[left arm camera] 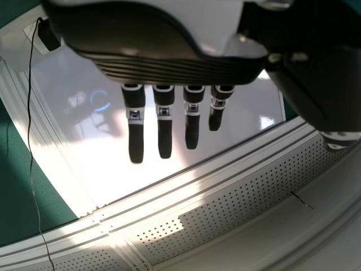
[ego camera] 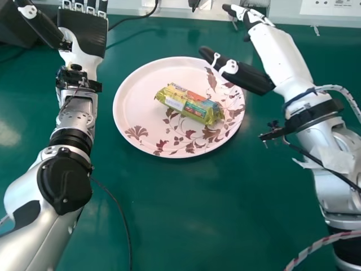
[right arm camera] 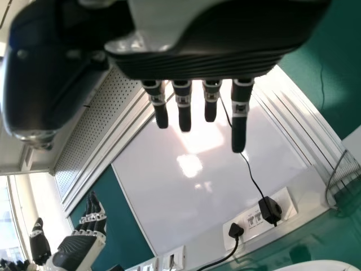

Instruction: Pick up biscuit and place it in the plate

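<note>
In the head view, the biscuit packet point(ego camera: 190, 104), in yellow-green and orange wrapping, lies across the middle of the round pink plate point(ego camera: 135, 113) with its leaf pattern. My left hand point(ego camera: 83, 34) is beyond the plate's left side, palm up, its fingers straight; the left wrist view shows the same hand point(left arm camera: 180, 68) open. My right hand point(ego camera: 265, 45) stands above the table at the plate's far right, apart from the packet, its thumb pointing over the rim. Straight fingers hang from the right hand point(right arm camera: 197, 62) in the right wrist view. Both hands hold nothing.
The green table point(ego camera: 186, 226) surrounds the plate. A dark object point(ego camera: 20, 22) stands at the far left. Cables run along the table's back edge and beside my left forearm. Sockets point(right arm camera: 259, 217) and a white panel line the back.
</note>
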`<state>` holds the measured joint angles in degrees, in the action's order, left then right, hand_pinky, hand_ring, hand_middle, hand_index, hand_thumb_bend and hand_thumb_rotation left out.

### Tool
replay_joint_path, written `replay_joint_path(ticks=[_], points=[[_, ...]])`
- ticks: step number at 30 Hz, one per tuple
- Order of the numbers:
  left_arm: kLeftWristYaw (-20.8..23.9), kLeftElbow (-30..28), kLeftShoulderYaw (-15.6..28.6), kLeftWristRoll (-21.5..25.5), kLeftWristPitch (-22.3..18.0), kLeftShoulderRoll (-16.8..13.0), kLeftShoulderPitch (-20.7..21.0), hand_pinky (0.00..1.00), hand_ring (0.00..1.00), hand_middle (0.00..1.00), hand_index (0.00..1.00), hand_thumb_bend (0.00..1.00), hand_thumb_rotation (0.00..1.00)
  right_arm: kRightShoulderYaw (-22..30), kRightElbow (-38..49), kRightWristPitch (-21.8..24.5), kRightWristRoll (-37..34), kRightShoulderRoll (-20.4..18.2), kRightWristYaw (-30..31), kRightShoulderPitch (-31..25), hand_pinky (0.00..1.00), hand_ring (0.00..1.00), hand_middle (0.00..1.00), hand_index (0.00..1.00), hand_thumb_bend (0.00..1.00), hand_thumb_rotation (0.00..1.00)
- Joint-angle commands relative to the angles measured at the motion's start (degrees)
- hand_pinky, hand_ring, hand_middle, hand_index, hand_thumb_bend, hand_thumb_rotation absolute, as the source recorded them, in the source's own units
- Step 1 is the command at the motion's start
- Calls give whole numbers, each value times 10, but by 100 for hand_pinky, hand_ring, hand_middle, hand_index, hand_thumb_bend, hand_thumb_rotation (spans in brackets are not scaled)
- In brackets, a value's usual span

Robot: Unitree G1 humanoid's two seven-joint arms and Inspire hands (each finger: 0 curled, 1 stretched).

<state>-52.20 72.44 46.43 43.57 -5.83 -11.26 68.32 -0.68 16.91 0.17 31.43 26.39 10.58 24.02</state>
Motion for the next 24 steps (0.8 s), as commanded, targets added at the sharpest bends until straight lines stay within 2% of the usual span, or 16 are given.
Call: replay_joint_path(ticks=[1, 6, 12, 19, 24], points=[[0, 3, -4, -2, -1, -2, -6, 57, 75, 86, 99, 93, 79, 9, 2, -6, -12, 1, -6, -8, 71, 86, 97, 100, 92, 66], [-5, 4, -4, -2, 0, -2, -7, 59, 77, 88, 99, 92, 80, 18, 14, -2, -21, 4, -2, -14, 70, 85, 97, 100, 92, 64], [-2, 4, -5, -4, -3, -2, -7, 58, 80, 90, 99, 93, 80, 36, 16, 1, -62, -3, 1, -21, 71, 86, 98, 100, 93, 62], [-6, 4, -5, -4, 0, -2, -7, 66, 82, 93, 100, 91, 78, 58, -6, -24, -118, -7, -7, -27, 70, 84, 97, 100, 91, 63], [-9, 4, -6, -5, 1, -2, -8, 67, 81, 93, 99, 91, 79, 70, -35, -52, -152, -12, -15, -27, 72, 88, 100, 100, 90, 63]])
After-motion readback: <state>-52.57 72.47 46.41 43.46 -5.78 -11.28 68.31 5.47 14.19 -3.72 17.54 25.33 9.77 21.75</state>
